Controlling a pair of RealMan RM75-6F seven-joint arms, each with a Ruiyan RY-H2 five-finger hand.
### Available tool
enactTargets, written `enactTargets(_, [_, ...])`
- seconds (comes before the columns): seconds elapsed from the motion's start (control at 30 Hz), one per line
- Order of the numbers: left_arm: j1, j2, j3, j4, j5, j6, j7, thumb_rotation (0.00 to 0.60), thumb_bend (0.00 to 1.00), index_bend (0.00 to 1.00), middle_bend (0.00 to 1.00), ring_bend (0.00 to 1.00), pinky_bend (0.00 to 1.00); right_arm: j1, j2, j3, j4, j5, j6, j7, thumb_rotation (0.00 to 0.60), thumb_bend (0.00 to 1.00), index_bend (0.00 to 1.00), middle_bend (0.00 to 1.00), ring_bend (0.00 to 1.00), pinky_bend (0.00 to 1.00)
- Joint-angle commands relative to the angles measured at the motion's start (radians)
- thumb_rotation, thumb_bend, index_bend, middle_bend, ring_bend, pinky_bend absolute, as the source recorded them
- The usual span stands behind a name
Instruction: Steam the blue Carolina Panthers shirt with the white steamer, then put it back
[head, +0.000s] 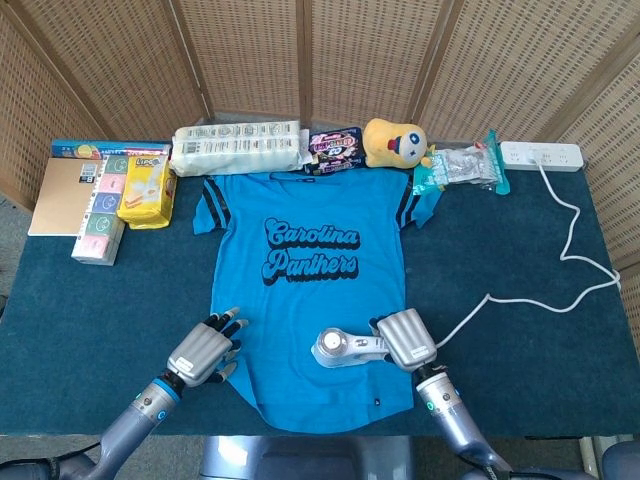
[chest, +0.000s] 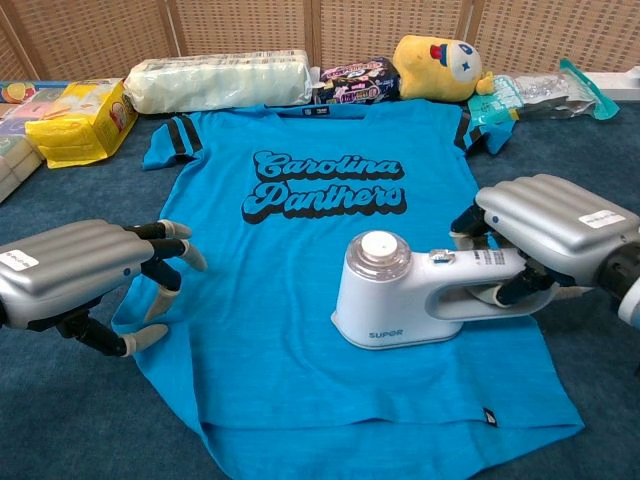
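Note:
The blue Carolina Panthers shirt (head: 310, 280) (chest: 300, 250) lies flat on the dark teal table. The white steamer (head: 345, 349) (chest: 410, 300) stands on the shirt's lower right part, and my right hand (head: 405, 340) (chest: 555, 220) grips its handle. My left hand (head: 205, 350) (chest: 85, 275) rests at the shirt's lower left edge, fingers spread and touching the fabric, holding nothing. The steamer's white cord (head: 520, 295) runs right to a power strip (head: 543, 154).
Along the table's far edge lie a yellow packet (head: 145, 190), tissue packs (head: 100, 215), a long wrapped roll (head: 237, 147), a dark snack bag (head: 333, 148), a yellow plush toy (head: 392, 142) and a clear bag (head: 462, 167). A wicker screen stands behind.

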Motion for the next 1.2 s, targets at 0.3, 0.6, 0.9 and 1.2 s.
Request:
enactTargets(0.3, [0.003,-0.001,0.004,-0.002,-0.004,0.000,0.006,0.523,0.44,0.63,0.21,0.07,0.20,0.007,0.004,0.078,0.016,0.033,0.012,0.032,0.600,0.33,0.67,0.69,0.72,0.71])
enactTargets(0.6, [0.003,-0.004,0.008,-0.005,-0.008,-0.007,0.009,0.513,0.44,0.63,0.21,0.07,0.20,0.021,0.020,0.178,0.029,0.112,0.014,0.059,0.600,0.33,0.67,0.69,0.73,0.72])
enactTargets(0.9, [0.003,-0.004,0.004,-0.005,-0.015,-0.007,0.014,0.517,0.44,0.63,0.21,0.07,0.20,0.037,0.015,0.262,0.091,0.195,0.007,0.109,0.600,0.33,0.67,0.69,0.74,0.73])
enactTargets(1.2, [0.006,0.002,0.004,-0.014,-0.020,-0.001,0.022,0.527,0.44,0.63,0.21,0.07,0.20,0.081,-0.003,0.364,0.217,0.277,-0.010,0.160,0.600,0.33,0.67,0.69,0.74,0.73])
